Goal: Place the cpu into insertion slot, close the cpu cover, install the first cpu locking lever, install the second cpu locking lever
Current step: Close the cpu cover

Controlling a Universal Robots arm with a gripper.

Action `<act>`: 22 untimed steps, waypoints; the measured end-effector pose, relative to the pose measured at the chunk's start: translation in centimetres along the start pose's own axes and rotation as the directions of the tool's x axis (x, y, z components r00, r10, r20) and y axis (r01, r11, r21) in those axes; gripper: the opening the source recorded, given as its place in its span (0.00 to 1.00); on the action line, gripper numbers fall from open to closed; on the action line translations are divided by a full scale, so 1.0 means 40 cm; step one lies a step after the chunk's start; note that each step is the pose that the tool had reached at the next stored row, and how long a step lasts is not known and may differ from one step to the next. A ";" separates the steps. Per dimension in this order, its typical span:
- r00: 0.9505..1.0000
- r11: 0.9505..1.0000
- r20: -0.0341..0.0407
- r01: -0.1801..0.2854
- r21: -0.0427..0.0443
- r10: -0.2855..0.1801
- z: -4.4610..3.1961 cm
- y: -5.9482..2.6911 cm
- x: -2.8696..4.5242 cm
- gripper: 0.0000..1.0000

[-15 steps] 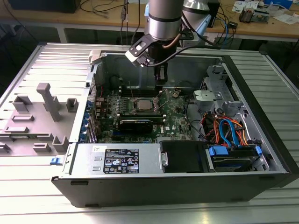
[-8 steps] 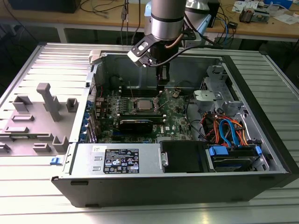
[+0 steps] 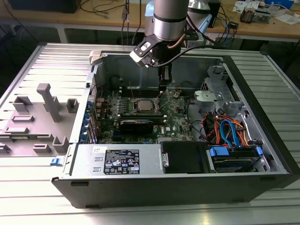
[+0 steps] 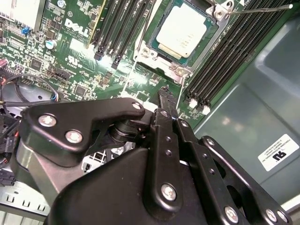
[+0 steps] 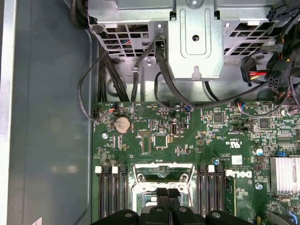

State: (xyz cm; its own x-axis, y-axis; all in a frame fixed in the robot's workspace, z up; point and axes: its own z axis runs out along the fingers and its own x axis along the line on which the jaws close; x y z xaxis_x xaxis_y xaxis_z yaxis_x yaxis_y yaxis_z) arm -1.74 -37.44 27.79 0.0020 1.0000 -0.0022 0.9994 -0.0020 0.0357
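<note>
The cpu [image 4: 184,31], a square chip with a silvery top, lies in the insertion slot [image 4: 149,52] on the green board. The cpu cover [image 4: 182,70], a thin metal frame, stands open beside it. A thin locking lever [image 4: 262,8] sticks out from one socket corner. My gripper [image 4: 165,91] hangs above the board just beside the socket, its black fingers pressed together with nothing between them. In the first wrist view the gripper [image 5: 167,191] covers part of the insertion slot [image 5: 140,177]. In the exterior view the gripper [image 3: 164,79] hovers behind the cpu [image 3: 143,105].
Long black memory slots [image 4: 225,51] flank the socket on both sides. A black card [image 3: 136,124] lies in front of it. The drive cage [image 5: 194,37] and loose cables [image 3: 227,129] crowd the exterior view's right. The case walls [image 3: 140,192] enclose the board.
</note>
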 end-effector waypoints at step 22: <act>1.000 1.000 0.000 0.000 0.000 0.000 0.001 0.029 0.000 0.11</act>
State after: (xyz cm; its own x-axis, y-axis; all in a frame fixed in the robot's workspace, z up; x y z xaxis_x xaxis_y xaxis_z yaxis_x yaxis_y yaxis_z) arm -0.56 -37.43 27.79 0.0020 1.0000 -0.0022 0.9994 -0.0019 0.0357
